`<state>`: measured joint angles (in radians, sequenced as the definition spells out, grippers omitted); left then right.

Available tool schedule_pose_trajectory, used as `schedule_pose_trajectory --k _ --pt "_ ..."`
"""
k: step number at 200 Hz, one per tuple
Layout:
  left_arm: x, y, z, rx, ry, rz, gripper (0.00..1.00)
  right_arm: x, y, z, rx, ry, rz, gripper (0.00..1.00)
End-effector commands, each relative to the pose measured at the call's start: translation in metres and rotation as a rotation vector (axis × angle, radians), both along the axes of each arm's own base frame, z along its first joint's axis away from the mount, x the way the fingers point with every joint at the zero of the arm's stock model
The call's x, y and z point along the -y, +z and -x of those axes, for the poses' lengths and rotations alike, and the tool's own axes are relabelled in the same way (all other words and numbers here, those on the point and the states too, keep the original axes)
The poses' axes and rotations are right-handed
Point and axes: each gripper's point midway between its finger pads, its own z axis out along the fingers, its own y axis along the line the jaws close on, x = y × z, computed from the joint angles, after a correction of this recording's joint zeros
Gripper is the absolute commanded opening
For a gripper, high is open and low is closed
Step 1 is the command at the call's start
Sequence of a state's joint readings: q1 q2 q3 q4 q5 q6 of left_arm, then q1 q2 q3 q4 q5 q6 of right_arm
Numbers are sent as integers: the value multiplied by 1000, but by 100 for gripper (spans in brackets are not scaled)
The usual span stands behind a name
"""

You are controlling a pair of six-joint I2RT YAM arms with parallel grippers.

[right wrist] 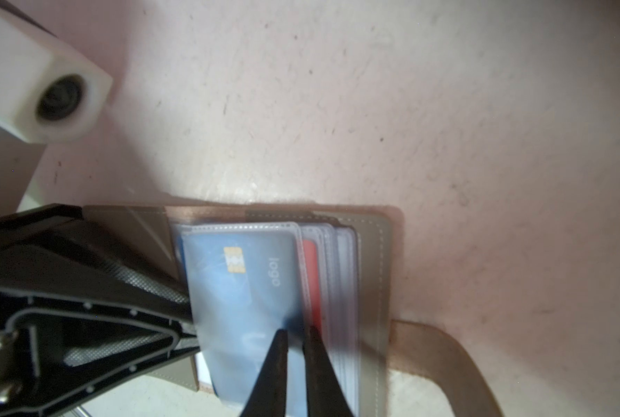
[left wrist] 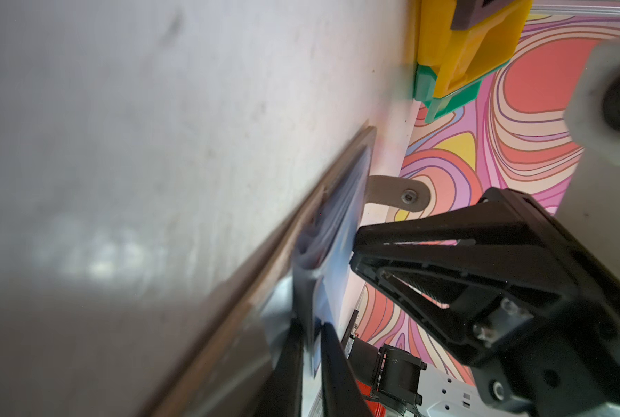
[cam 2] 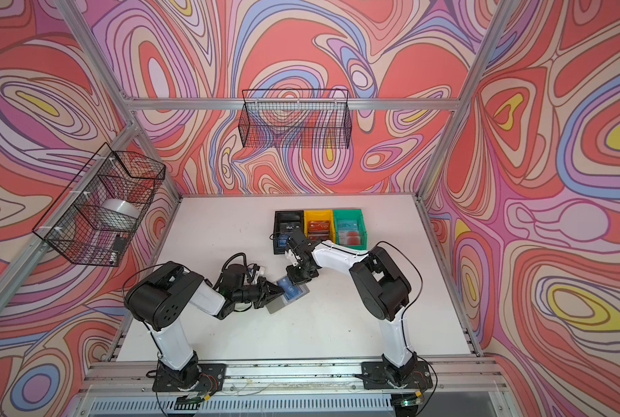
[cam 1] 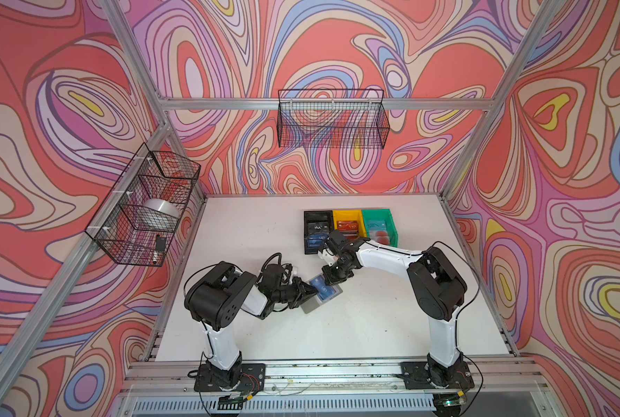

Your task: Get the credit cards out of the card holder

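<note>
Pinching the blue card (right wrist: pixel 243 274) between its tips, the right gripper (right wrist: pixel 295 334) sits right next to the left one. The left gripper (right wrist: pixel 189 317) clamps the open card holder (right wrist: pixel 373 270) at its left edge, mid-table.

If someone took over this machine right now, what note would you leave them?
Left gripper: shut on the open card holder's clear sleeve, on the table.
Right gripper: shut on the blue card, not yet out of its sleeve.
Done: cards already lie in the black bin, yellow bin, green bin.
Left: pull the blue card out, then the red card behind it.
</note>
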<state>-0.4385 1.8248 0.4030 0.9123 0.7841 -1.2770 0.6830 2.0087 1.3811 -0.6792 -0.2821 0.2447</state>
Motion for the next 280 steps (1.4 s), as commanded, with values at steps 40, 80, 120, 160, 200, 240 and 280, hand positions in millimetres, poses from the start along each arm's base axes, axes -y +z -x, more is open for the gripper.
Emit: schedule_pose_trajectory --k 40,80,120,160,200,240,280 --pt "1 -3 -2 -8 14 -1 10 38 -63 27 -113 -3 192 14" --pt "-3 -10 7 -29 4 -10 6 40 -65 29 -118 -2 197 14" --pt "-6 -18 14 -51 -2 -19 5 40 -64 28 -118 -5 200 14" --pt "-14 -20 18 -59 12 -8 5 40 -67 28 -126 -6 208 15" --pt "-19 -20 21 -61 9 -12 6 40 -68 28 -133 -6 214 15" --pt "-18 -22 22 -67 -3 -12 12 40 -68 27 -134 -6 216 15" --pt "-19 -24 25 -72 -1 -17 12 41 -70 28 -137 -4 217 16"
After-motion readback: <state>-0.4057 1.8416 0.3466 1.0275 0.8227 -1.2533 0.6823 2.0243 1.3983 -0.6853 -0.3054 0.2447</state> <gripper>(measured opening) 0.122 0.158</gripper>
